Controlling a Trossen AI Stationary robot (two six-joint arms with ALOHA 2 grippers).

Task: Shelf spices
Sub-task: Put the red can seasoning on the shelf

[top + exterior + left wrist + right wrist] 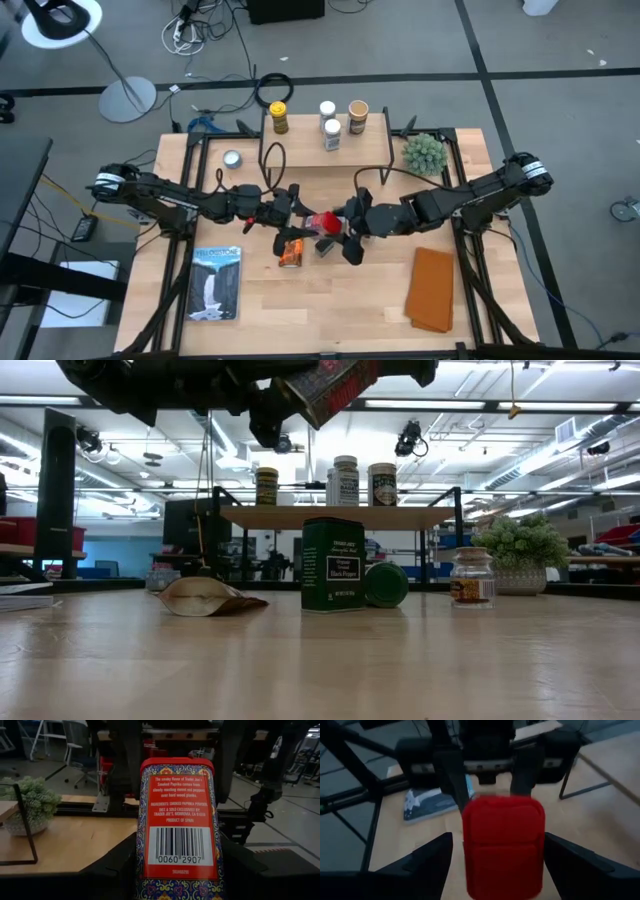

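A red tin [322, 222] with a patterned rim and a barcode label [179, 845] hangs in mid-air over the middle of the table, with my left gripper [177, 870] shut on it. My right gripper [502, 870] faces it from the table's right. It is open, with a finger on either side of the tin's red lid end [503, 845] and a gap on each side. The shelf [325, 150] at the far edge carries several jars [332, 135]. A green box [333, 564], a packet [205, 597], a green-lidded jar [386, 584] on its side and a small jar [472, 577] rest on the table. My left gripper pinches the tin's two narrow sides [141, 870] between its fingers, at the end away from the lid. The fingers come level from the table's left and lie along the tin. The tin sticks out past them toward the right arm, slightly tilted [335, 385] and lifted well clear of the table.
A spiky green plant [424, 152] stands at the shelf's right end and a flat silver tin [232, 158] at its left. A booklet [216, 283] lies near the front left and an orange cloth [433, 288] at the front right.
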